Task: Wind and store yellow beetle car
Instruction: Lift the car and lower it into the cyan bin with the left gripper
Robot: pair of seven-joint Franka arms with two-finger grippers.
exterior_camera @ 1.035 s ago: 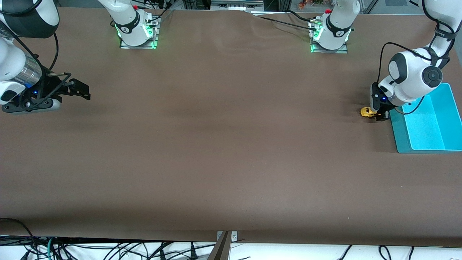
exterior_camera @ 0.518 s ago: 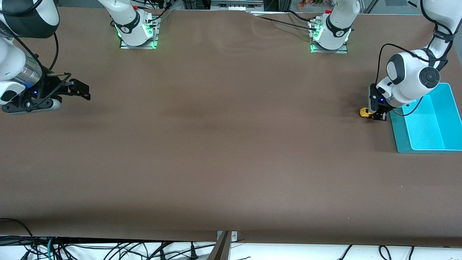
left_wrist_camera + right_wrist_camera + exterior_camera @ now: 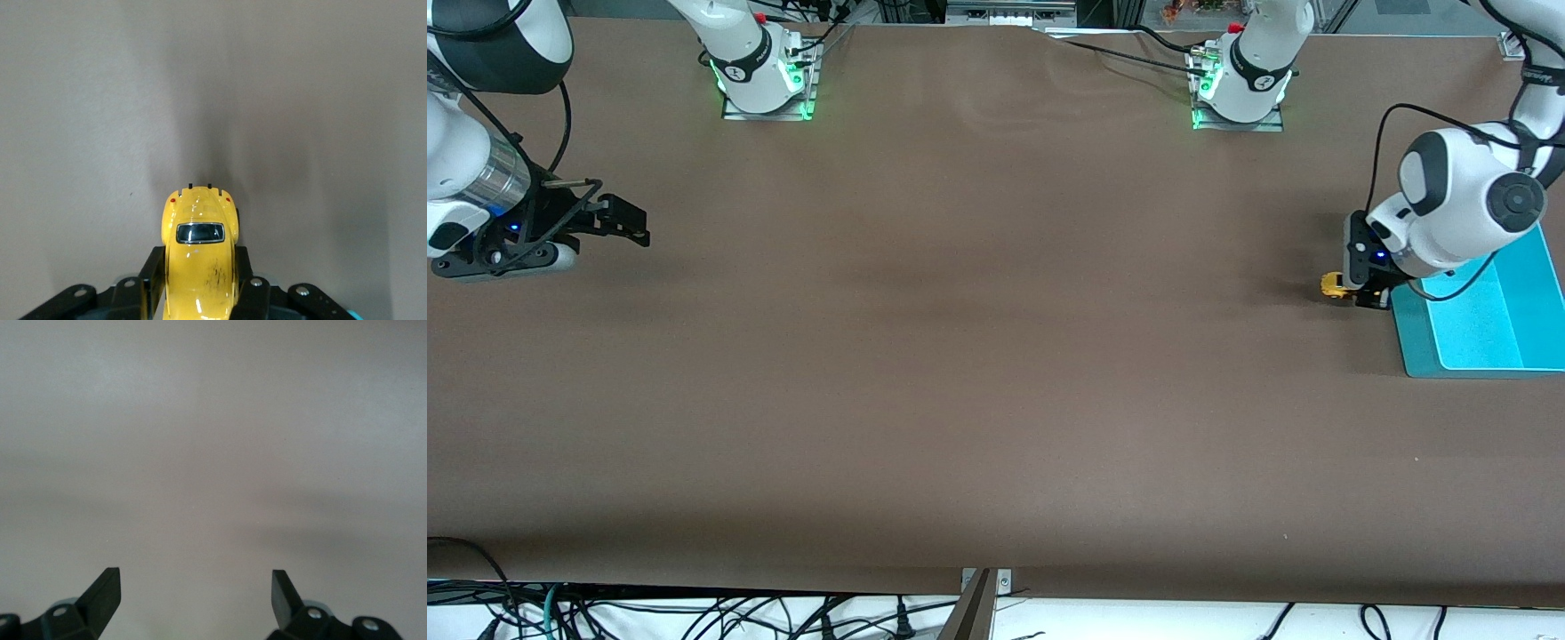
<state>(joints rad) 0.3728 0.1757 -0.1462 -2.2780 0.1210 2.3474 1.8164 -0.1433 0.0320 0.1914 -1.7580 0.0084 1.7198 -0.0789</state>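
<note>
I see my left tool [image 3: 199,293] clamped on the yellow beetle car [image 3: 199,260], its rear window up, over the bare desk [image 3: 213,93].

The left gripper [image 3: 1368,293] hides most of the yellow beetle car [image 3: 1334,285].

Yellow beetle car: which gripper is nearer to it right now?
Left. The left gripper is shut on the yellow beetle car beside the blue bin. The right gripper waits open at the right arm's end of the table.
</note>
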